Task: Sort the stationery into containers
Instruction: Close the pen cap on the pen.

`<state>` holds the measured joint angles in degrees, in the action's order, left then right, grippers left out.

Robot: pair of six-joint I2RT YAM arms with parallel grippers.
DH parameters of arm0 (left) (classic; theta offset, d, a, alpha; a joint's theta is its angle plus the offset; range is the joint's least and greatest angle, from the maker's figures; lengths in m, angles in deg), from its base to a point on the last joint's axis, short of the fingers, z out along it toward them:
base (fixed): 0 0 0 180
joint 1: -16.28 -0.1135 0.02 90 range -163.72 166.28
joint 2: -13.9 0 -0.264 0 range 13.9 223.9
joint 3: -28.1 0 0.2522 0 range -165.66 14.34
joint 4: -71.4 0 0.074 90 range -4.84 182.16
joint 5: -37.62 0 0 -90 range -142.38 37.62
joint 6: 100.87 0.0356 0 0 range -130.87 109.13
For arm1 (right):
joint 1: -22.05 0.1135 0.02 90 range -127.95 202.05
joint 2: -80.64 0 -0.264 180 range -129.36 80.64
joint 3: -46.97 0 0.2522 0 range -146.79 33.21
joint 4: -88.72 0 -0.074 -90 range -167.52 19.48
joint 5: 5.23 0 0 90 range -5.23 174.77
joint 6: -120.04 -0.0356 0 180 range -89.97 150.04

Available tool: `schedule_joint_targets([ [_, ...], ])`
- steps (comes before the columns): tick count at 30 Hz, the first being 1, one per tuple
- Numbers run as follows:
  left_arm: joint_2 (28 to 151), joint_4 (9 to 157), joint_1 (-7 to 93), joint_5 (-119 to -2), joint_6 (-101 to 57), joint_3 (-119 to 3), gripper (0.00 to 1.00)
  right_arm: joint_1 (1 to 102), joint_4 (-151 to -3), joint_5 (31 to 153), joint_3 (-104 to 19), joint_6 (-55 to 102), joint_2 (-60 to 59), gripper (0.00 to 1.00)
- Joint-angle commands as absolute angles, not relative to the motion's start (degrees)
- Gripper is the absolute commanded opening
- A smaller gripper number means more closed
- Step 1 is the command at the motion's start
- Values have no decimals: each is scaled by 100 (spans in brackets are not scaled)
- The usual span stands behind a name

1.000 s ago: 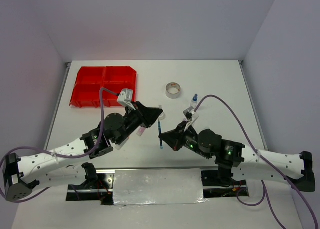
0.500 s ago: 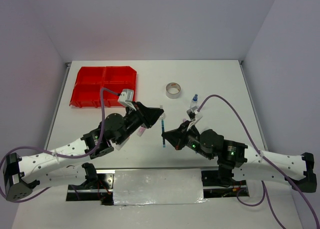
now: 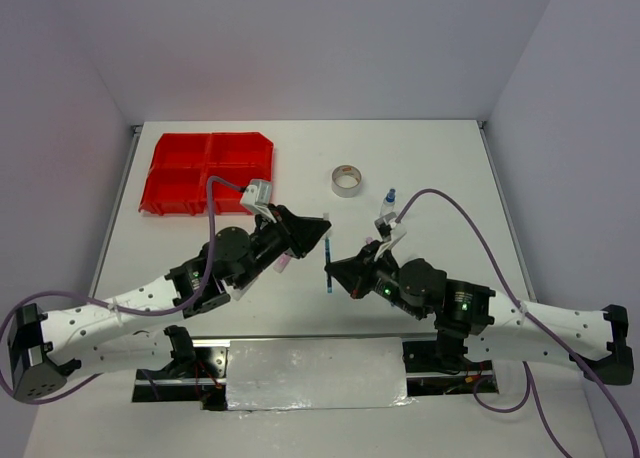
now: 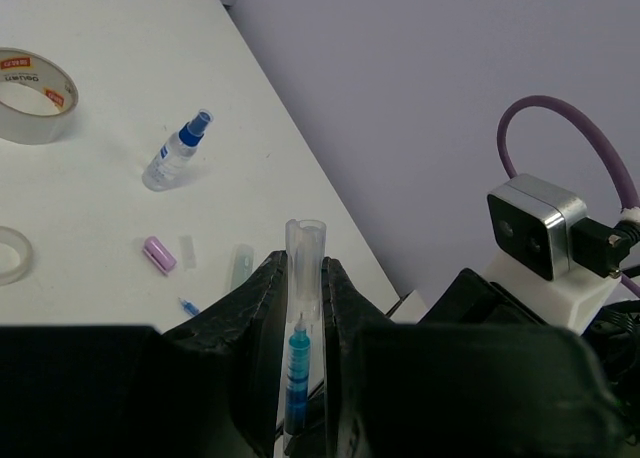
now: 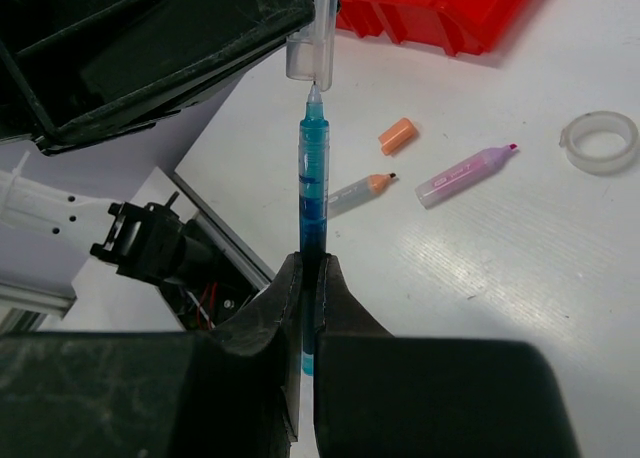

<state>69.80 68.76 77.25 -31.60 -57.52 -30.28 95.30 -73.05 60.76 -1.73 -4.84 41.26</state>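
My left gripper (image 3: 323, 229) is shut on a clear pen cap (image 4: 305, 263) that sticks out past its fingertips. My right gripper (image 3: 331, 269) is shut on a thin blue pen (image 5: 312, 178), which points up so that its tip touches the cap's mouth (image 5: 308, 60). In the left wrist view the blue pen (image 4: 297, 373) shows between the jaws. The red tray (image 3: 208, 171) lies at the back left. Loose on the table are a grey tape roll (image 3: 347, 180), a blue-capped bottle (image 3: 389, 195), a clear tape ring (image 5: 600, 141), a pink marker (image 5: 462, 176) and an orange-tipped marker (image 5: 355, 191).
A small orange piece (image 5: 397, 136) lies near the markers and a purple piece (image 4: 159, 255) near the bottle. The two arms meet at the table's middle, close to its near edge with the metal rail (image 3: 315, 371). Walls close in the table on three sides.
My left gripper has moved right with the cap. The right gripper has shifted slightly right with the pen, so pen tip and cap now meet.
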Motion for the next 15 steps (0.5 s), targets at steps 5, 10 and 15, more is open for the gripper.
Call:
schedule_joint_targets([
  [5, 7085, 6415, 7754, -3339, -5640, -3022, 0, 9561, -7163, 5700, -502, -486, 4196, 0],
  [10, 7138, 6301, 7754, -3375, -5552, -2917, 0, 9570, -7119, 5673, -520, -495, 4276, 0],
  [15, 7243, 6187, 7754, -3523, -5499, -2890, 0, 9561, -7058, 5542, -529, -538, 4320, 0],
])
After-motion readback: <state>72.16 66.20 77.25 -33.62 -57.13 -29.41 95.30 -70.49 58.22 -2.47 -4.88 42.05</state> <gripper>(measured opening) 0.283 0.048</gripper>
